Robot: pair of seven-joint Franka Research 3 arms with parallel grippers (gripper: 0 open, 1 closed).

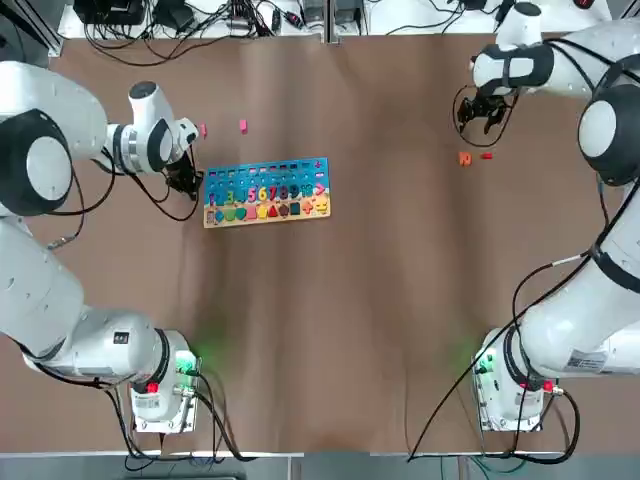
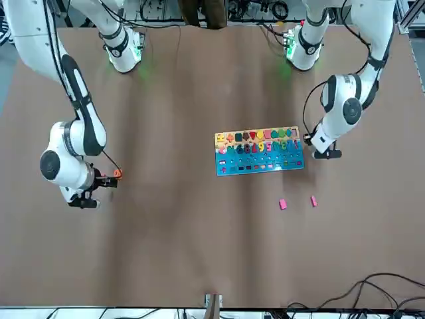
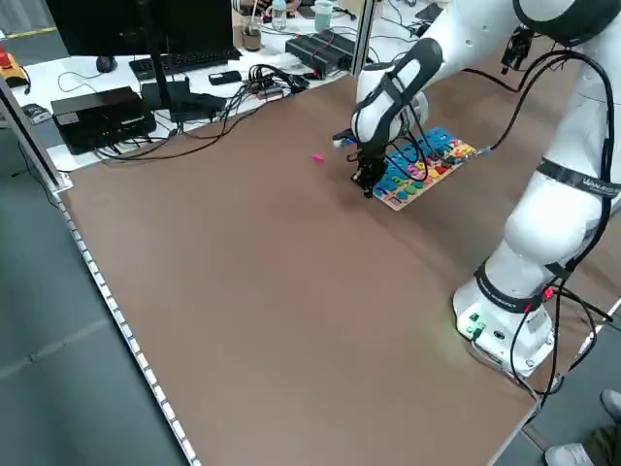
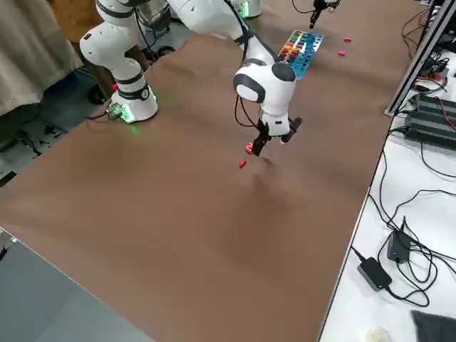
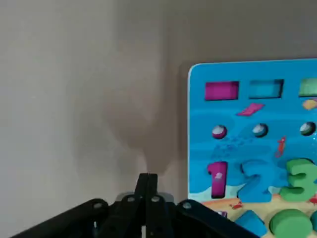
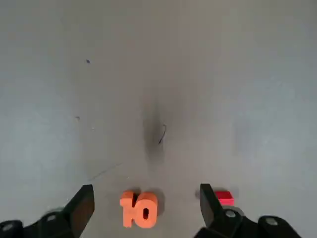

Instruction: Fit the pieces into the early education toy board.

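Reading "10", the orange piece (image 6: 138, 209) lies between the right gripper's (image 6: 143, 210) spread fingers.

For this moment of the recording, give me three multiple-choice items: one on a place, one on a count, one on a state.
1. Where is the left tool?
A. At the board's left end
B. Over the orange piece
C. Parked at its base

2. How many pink pieces lie loose beyond the early education toy board?
A. None
B. Two
C. Four

3. The right tool is:
A. Open
B. Shut
C. Holding the red piece

Key: 1 A, top view shows it beside the board; 2 B, one pink piece and another; 3 A, its fingers straddle the orange "10" piece.
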